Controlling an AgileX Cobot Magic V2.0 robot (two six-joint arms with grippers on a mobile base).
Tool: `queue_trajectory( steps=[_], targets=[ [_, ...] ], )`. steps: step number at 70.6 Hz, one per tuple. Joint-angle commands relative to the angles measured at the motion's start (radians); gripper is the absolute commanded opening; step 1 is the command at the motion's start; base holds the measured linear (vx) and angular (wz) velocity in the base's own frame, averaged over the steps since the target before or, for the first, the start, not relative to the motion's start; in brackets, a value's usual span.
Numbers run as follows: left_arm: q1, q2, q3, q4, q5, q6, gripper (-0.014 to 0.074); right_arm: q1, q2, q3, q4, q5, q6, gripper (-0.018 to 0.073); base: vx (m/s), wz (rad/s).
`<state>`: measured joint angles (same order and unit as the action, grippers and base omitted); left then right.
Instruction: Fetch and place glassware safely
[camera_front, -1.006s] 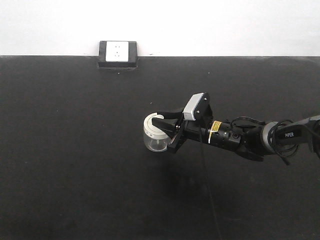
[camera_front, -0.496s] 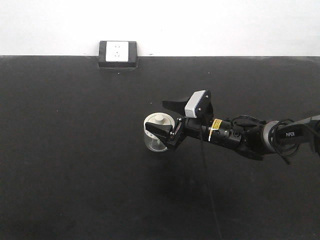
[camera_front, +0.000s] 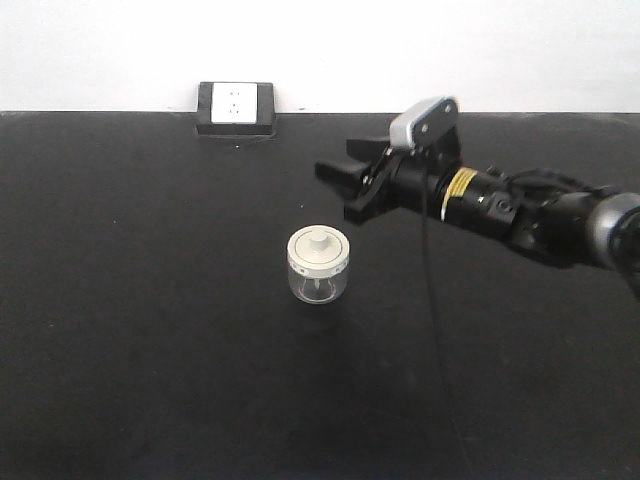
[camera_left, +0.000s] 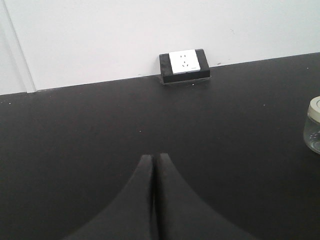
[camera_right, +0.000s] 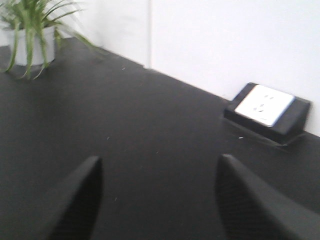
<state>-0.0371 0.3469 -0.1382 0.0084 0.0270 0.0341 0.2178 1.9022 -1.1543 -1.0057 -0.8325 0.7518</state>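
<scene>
Jar (camera_front: 317, 265): upright on the black table (camera_front: 150, 330), cream lid (camera_front: 317, 247) seated with its knob up, nothing touching it. In the left wrist view only its edge (camera_left: 313, 125) shows, at the right border of the frame.

Right gripper (camera_front: 345, 190): jaws spread wide and empty — it hangs above the table behind and to the right of the jar, well apart from it, with its fingers pointing left. From its own camera, the two dark fingers (camera_right: 75, 197) stand far apart at the bottom of the frame, bare tabletop between them.

Left gripper (camera_left: 152, 200): pressed together, holding nothing; its two dark fingers meet along a thin seam at the bottom of its wrist view. It does not appear in the front view.

Socket (camera_front: 236, 108): a white-faced outlet in a black housing, at the table's far edge against the white wall (camera_front: 400, 50), well apart from the jar.

Plant (camera_right: 30, 30): green leaves in a pale pot, blurred, at the far corner of the table — seen only from the right wrist.
</scene>
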Motion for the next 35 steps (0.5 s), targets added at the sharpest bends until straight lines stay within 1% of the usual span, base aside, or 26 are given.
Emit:
queue_trajectory(
  steps=[1, 5, 7, 18, 27, 35],
  targets=[
    [0.002, 0.011, -0.025, -0.008, -0.067, -0.002, -0.0007, -0.005, -0.129, -0.020, 0.003, 0.043, 0.086, 0.0200, 0.00, 0.00],
    [0.002, 0.011, -0.025, -0.008, -0.067, -0.002, -0.0007, -0.005, -0.162, -0.020, -0.030, 0.080, 0.114, 0.0041, 0.00, 0.00],
    [0.002, 0.011, -0.025, -0.008, -0.067, -0.002, -0.0007, -0.005, -0.180, -0.020, -0.043, 0.092, 0.127, -0.0015, 0.00, 0.00],
    [0.002, 0.011, -0.025, -0.008, -0.067, -0.002, -0.0007, -0.005, -0.264, -0.011, -0.051, 0.235, 0.244, -0.0008, 0.00, 0.00],
    [0.002, 0.011, -0.025, -0.008, -0.067, -0.002, -0.0007, -0.005, -0.342, 0.047, -0.038, 0.346, 0.247, -0.0005, 0.00, 0.00],
    [0.002, 0.011, -0.025, -0.008, -0.067, -0.002, -0.0007, -0.009, -0.418, 0.124, -0.005, 0.422, 0.247, -0.0005, 0.00, 0.00]
  ],
)
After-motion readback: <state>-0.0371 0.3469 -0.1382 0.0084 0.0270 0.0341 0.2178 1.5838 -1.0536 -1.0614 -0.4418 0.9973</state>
